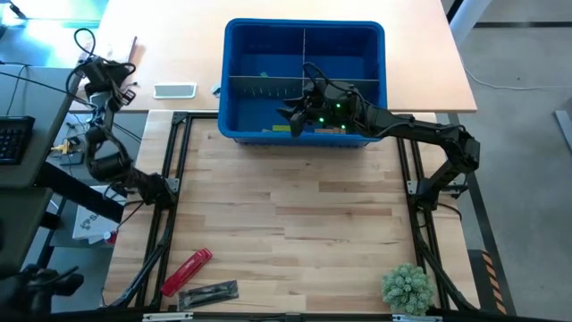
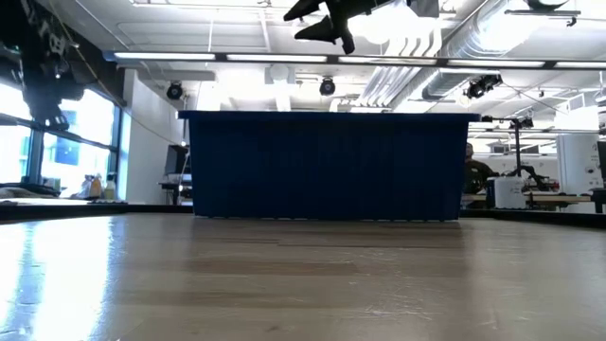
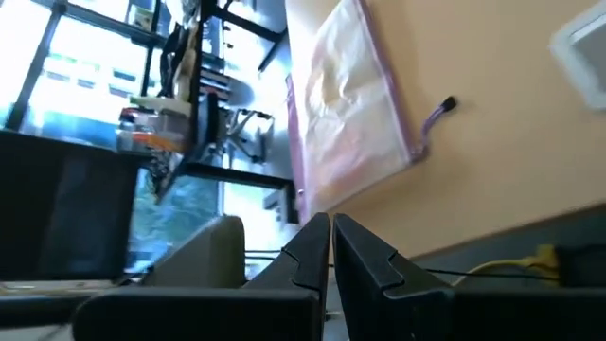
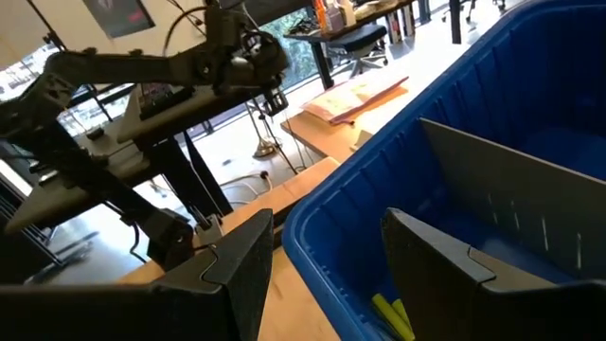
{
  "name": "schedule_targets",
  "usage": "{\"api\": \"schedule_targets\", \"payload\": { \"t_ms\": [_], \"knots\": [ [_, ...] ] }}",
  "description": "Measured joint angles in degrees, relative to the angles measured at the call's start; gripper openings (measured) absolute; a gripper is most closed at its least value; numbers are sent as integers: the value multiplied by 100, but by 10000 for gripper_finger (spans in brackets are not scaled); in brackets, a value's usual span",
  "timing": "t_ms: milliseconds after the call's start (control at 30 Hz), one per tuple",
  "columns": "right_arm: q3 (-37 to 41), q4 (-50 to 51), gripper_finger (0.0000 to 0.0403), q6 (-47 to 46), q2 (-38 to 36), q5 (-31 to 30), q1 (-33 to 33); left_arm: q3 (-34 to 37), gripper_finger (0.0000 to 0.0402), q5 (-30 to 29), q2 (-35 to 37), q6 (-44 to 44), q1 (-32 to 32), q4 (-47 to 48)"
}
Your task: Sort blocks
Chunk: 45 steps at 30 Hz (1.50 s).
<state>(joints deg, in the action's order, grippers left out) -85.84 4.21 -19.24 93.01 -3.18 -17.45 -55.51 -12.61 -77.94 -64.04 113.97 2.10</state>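
At the far left of the high view, the left gripper (image 3: 329,248) is raised off the edge of the desk (image 1: 295,224) beside a phone (image 1: 175,90), its jaws pressed fully together on nothing. Near the front left corner of the desk lie a red cylindrical tool (image 1: 186,271) and, just beside it, a dark flat object (image 1: 208,293). Toward the middle, at the back edge, stands a blue bin (image 1: 243,54) split by grey dividers (image 1: 259,88). The blocks visible are few: yellow-green ones (image 1: 281,129) lie on the bin floor in the near compartment, seen also in the right wrist view (image 4: 393,317). The right gripper (image 1: 299,109) hangs above that part of the bin, jaws partly open and holding nothing. At the front right corner sits a small green plant (image 1: 407,286).
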Motion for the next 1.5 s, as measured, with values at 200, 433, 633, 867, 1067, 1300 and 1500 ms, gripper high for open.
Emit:
{"api": "schedule_targets", "payload": {
  "t_ms": [200,433,633,867,1067,1300,1500],
  "knots": [
    [0,-14,185,-31,0,0,0,0,0,-369,-704,-828,4,-784],
    [0,-16,185,-44,0,0,0,0,0,-483,-1411,-1616,4,-1283],
    [0,-18,185,-44,0,0,38,-412,0,-727,-2128,-2095,2,-1364],
    [0,-18,185,-39,0,0,111,-1124,0,-1037,-2718,-2253,-98,-935],
    [0,-17,185,-137,0,-1,111,-1543,0,-1284,-3036,-3059,-333,-919],
    [0,-21,185,-456,0,0,111,-1804,0,-897,-3406,-3066,-357,-920],
    [0,-16,185,-629,0,0,111,-2071,0,-1117,-3942,-2912,-113,-899]
  ]
}}
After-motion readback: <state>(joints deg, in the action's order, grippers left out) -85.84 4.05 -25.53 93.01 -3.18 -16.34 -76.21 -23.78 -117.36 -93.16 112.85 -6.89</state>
